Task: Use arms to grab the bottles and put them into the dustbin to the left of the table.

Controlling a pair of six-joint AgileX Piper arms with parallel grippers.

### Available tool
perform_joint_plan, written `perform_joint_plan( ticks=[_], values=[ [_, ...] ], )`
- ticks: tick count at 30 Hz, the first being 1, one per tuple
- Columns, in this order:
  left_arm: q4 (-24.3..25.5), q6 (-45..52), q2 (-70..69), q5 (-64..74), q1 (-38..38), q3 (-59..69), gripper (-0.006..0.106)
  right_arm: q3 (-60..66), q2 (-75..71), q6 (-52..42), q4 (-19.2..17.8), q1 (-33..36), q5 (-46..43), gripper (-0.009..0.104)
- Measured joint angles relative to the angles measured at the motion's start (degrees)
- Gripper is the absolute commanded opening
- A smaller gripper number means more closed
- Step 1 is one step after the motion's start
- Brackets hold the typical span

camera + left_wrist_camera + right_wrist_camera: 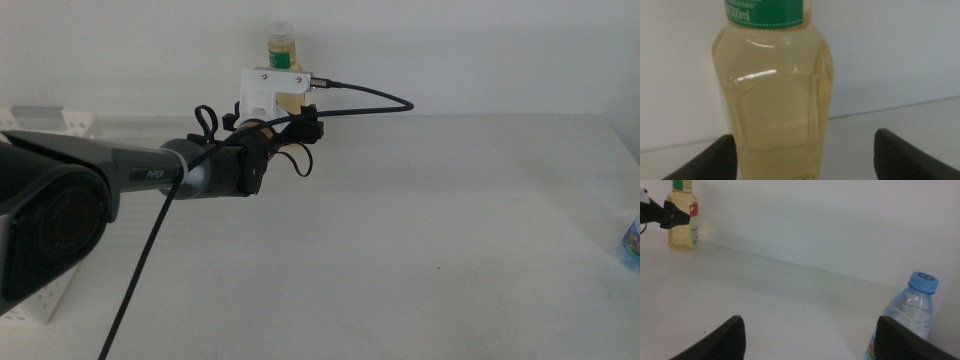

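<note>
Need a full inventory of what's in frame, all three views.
yellow-liquid bottle: 1, clear with green label, far edge of the table, upright between the left jaws.
water bottle: 1, clear with blue cap, near the table's right edge, upright.
dustbin: 1, white perforated, at the table's left, mostly behind the left arm.
table: 1, white.
left gripper: 1, dark jaws open either side of the yellow-liquid bottle.
right gripper: 1, dark jaws open, low beside the water bottle.
</note>
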Motion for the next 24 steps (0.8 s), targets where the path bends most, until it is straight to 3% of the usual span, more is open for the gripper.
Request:
perform_joint_plan(
  ticks=[24],
  values=[
    [-2.7,3.3,10.69,-4.97,1.56,-13.38,0.09,0.0,0.0,0.0,0.0,0.0,0.0,0.067]
  ],
)
